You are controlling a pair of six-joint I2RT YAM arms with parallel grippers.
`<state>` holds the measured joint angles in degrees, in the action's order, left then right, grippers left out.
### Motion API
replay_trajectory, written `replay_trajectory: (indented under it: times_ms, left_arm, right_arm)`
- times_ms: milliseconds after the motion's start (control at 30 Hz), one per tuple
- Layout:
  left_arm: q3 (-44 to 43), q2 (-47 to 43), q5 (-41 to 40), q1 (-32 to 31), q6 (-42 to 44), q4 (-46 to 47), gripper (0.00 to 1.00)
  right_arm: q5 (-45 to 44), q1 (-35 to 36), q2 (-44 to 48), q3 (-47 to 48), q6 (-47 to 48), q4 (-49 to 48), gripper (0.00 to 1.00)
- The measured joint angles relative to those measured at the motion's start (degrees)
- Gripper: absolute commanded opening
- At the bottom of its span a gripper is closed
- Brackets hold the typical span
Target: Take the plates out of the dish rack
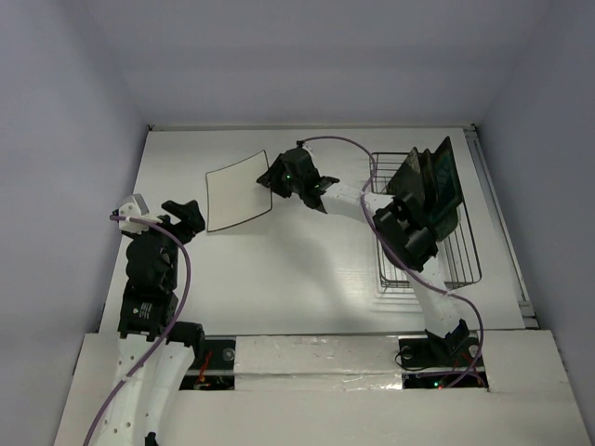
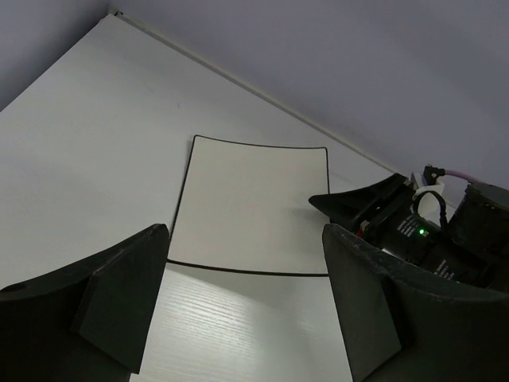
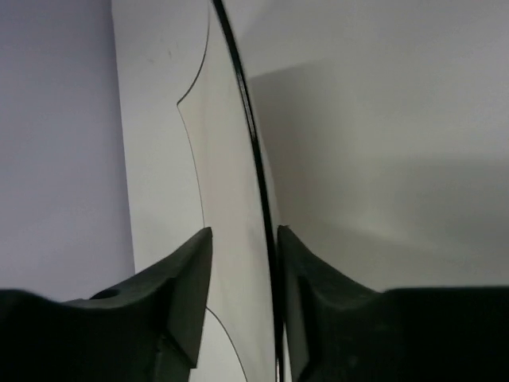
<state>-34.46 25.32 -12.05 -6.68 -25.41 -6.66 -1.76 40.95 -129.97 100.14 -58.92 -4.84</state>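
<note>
A white plate with a thin dark rim [image 1: 237,190] hangs tilted above the table at the back left. My right gripper [image 1: 275,177] is shut on its right edge. In the right wrist view the plate [image 3: 238,239] runs edge-on between the two fingers of the gripper [image 3: 245,232]. The left wrist view shows the plate [image 2: 250,207] ahead, with its shadow on the table and the right gripper [image 2: 370,208] on its right edge. My left gripper [image 1: 189,216] [image 2: 246,231] is open and empty, left of the plate. The wire dish rack [image 1: 465,260] at right holds upright dark plates, one teal [image 1: 437,181].
The right arm [image 1: 409,237] reaches over the rack's near end. The back wall [image 1: 307,65] stands just behind the plate. The left wall [image 1: 65,186] and right wall [image 1: 548,186] close in the white table [image 1: 297,279].
</note>
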Motion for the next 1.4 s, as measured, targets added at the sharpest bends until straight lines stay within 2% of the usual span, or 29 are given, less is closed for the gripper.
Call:
replay_trajectory:
  times_ms: [33,100,133,267,433,733,767,833,933,967,1067,1133,1233,1267,1333,1367,1400]
  left_arm:
    - [0.0,0.0,0.0,0.0,0.0,0.0,0.75]
    - [0.0,-0.1,0.0,0.0,0.0,0.0,0.75]
    - [0.0,-0.1,0.0,0.0,0.0,0.0,0.75]
    - [0.0,-0.1,0.0,0.0,0.0,0.0,0.75]
    - [0.0,-0.3,0.0,0.0,0.0,0.0,0.75]
    - [0.0,-1.2,0.0,0.0,0.0,0.0,0.75]
    - [0.0,-1.4,0.0,0.0,0.0,0.0,0.75]
    - [0.0,-1.7,0.0,0.0,0.0,0.0,0.75]
    - [0.0,-1.9,0.0,0.0,0.0,0.0,0.67]
    - [0.0,-1.9,0.0,0.0,0.0,0.0,0.49]
    - [0.0,-2.1,0.0,0.0,-0.2,0.0,0.08]
    - [0.0,-2.5,0.0,-0.1,0.1,0.0,0.0]
    - [0.0,-3.2,0.0,-0.5,0.3,0.0,0.0]
    - [0.0,-3.5,0.0,-0.8,0.3,0.0,0.0]
    - [0.0,-4.0,0.0,-1.4,0.3,0.0,0.06]
    - [0.0,-4.2,0.0,-1.7,0.3,0.0,0.14]
    - [0.0,-4.4,0.0,-2.0,0.3,0.0,0.17]
  right_arm:
    - [0.7,0.3,-0.5,0.0,-0.3,-0.1,0.53]
    - [1.9,0.6,-1.3,0.0,-1.2,-0.2,0.59]
    - [2.8,0.7,-1.7,0.0,-1.6,-0.3,0.72]
    - [5.2,0.8,-2.3,-0.4,-1.8,-0.1,0.89]
    - [6.4,0.8,-2.3,-0.5,0.1,0.9,0.99]
    - [5.1,0.3,-2.2,7.7,11.4,15.2,1.0]
    - [4.9,0.2,-1.8,7.8,12.7,15.6,0.99]
    - [4.2,-0.2,-0.4,7.1,14.9,17.1,0.91]
    - [1.9,-0.6,5.5,1.5,19.3,18.6,0.22]
    - [0.6,-0.9,8.6,-1.0,20.6,19.6,0.0]
    - [-5.9,-1.8,21.2,-8.4,24.9,23.3,0.0]
    - [-9.8,-3.3,31.5,-11.8,28.4,25.5,0.0]
    - [-15.7,-8.5,46.4,-15.7,32.6,27.8,0.0]
    - [-17.6,-10.4,50.4,-16.7,33.5,28.7,0.05]
    - [-21.5,-15.3,57.4,-18.4,35.4,31.6,0.18]
    - [-22.8,-17.2,59.5,-18.8,36.3,33.2,0.33]
    - [-23.8,-19.2,60.9,-18.8,37.0,35.3,0.38]
